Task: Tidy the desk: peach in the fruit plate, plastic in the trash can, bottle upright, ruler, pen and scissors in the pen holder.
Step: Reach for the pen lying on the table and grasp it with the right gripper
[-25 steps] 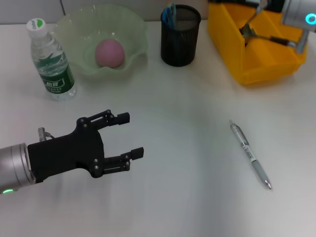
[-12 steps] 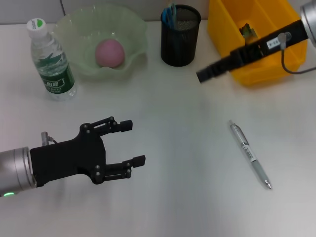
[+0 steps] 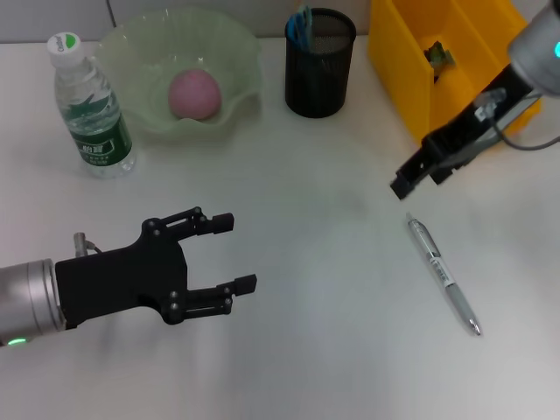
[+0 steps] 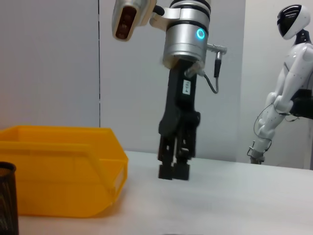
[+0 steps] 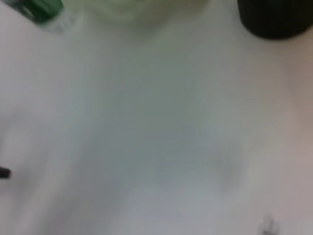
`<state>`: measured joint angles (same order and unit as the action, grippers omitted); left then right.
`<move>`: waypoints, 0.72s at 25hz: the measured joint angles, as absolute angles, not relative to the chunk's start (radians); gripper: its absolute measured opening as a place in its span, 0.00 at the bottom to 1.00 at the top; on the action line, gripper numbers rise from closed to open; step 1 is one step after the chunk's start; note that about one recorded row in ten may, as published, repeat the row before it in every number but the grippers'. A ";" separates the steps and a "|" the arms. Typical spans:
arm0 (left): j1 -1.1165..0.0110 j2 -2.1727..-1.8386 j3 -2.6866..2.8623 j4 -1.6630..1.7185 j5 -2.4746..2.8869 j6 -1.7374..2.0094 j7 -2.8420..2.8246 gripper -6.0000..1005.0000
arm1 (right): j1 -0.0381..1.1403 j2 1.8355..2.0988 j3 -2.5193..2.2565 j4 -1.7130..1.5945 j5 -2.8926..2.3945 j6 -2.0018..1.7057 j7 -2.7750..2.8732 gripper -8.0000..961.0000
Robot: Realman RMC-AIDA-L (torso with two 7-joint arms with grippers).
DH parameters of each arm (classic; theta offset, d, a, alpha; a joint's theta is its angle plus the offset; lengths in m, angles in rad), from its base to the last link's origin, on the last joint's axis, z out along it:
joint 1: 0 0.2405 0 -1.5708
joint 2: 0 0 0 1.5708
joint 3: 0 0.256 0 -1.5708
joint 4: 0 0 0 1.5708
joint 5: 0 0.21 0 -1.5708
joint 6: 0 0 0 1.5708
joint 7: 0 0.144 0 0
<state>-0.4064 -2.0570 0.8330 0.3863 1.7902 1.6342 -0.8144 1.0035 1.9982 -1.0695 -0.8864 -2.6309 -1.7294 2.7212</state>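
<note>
The pen point(image 3: 444, 276) lies flat on the white counter point(image 3: 332, 262), on the right side. The right gripper point(image 3: 409, 182) hangs just above the pen's far end, with its fingers apart and holding nothing. The left gripper point(image 3: 229, 254) waits on the near left with its fingers apart. The peach point(image 3: 193, 94) sits in the green fruit plate point(image 3: 241, 44). The bottle point(image 3: 88, 105) stands upright beside it.
</note>
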 joint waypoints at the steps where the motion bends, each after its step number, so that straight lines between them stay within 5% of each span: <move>1: -0.407 -2.057 0.833 0.386 1.790 1.630 -0.815 0.80 | 1.004 1.998 -1.070 -0.886 -2.631 -1.729 2.721 0.72; 10: -0.421 -2.060 0.833 0.382 1.791 1.609 -0.815 0.80 | 1.043 2.080 -1.138 -0.878 -2.848 -1.723 2.774 0.72; 18: -0.425 -2.062 0.833 0.380 1.792 1.603 -0.815 0.80 | 1.047 2.088 -1.216 -0.802 -2.868 -1.658 2.807 0.72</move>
<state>-0.4250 -2.0616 0.8329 0.3798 1.7917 1.6029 -0.8146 1.0473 2.0881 -1.2157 -0.8017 -2.8678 -1.6580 2.8068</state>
